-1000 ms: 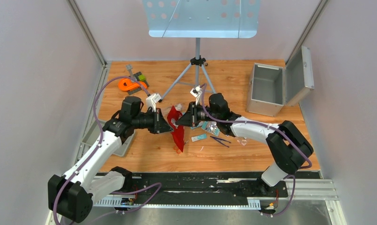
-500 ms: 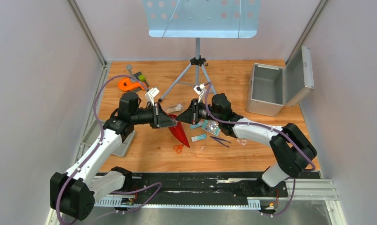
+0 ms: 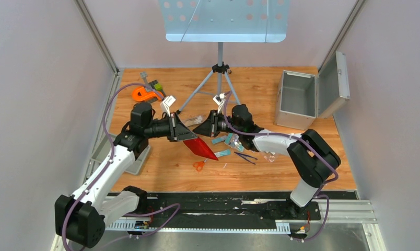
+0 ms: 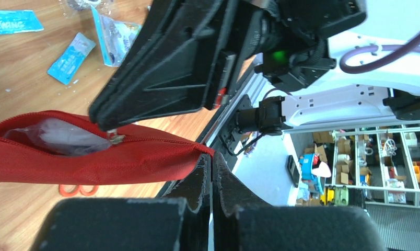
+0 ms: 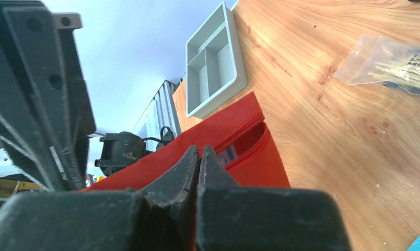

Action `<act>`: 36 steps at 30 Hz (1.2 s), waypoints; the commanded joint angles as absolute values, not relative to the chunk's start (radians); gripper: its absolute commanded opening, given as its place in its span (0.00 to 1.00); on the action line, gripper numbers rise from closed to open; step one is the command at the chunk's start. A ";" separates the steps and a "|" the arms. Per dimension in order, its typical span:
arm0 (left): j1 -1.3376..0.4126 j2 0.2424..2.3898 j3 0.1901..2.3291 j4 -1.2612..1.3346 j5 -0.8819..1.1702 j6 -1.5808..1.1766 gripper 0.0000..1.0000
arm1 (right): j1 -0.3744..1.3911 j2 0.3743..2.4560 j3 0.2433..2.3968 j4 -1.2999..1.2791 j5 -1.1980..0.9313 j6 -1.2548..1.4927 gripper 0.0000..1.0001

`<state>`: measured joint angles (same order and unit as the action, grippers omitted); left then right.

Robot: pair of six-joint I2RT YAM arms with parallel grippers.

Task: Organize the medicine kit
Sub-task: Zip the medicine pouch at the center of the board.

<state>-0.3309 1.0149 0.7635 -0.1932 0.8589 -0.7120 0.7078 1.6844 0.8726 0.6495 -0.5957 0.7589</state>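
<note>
A red zip pouch [image 3: 201,148] hangs above the table between the two arms, its zip partly open with a clear packet inside [image 4: 61,137]. My left gripper [image 3: 190,135] is shut on the pouch's end corner [image 4: 205,151]. My right gripper [image 3: 199,128] is shut, and its tip sits at the zipper pull [image 4: 115,138] on the pouch's top edge. In the right wrist view the shut jaws lie against the pouch [image 5: 234,141] beside the open zip. Teal sachets [image 3: 222,153], clear packets [image 3: 234,140], purple tweezers [image 3: 245,156] and orange scissors [image 3: 198,166] lie on the table under and right of the pouch.
An open metal box [image 3: 298,99] stands at the back right. A grey divided tray [image 3: 104,152] lies at the left edge, also in the right wrist view [image 5: 216,57]. A music stand tripod [image 3: 220,78] stands behind the grippers. An orange tool [image 3: 142,94] lies at the back left.
The pouch has swung from hanging straight down to lying stretched out to the right. The right gripper has shifted slightly back. The left gripper has shifted slightly back.
</note>
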 commanded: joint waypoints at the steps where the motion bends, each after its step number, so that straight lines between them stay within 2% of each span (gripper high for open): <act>1: -0.336 0.950 0.790 -0.063 0.982 -0.766 0.00 | 0.691 1.730 0.896 0.675 -0.543 0.756 0.00; 13: -0.336 0.908 0.826 0.028 1.001 -0.835 0.00 | 0.681 1.851 0.942 0.707 -0.564 0.786 0.00; 21: -0.336 0.884 0.877 0.022 1.016 -0.843 0.00 | 0.669 1.845 0.922 0.718 -0.549 0.801 0.00; 27: -0.336 0.871 0.862 -0.034 1.032 -0.789 0.00 | 0.625 1.745 0.847 0.710 -0.535 0.808 0.00; 36: -0.336 0.894 0.837 -0.070 1.074 -0.706 0.00 | 0.608 1.470 0.702 0.593 -0.439 0.749 0.00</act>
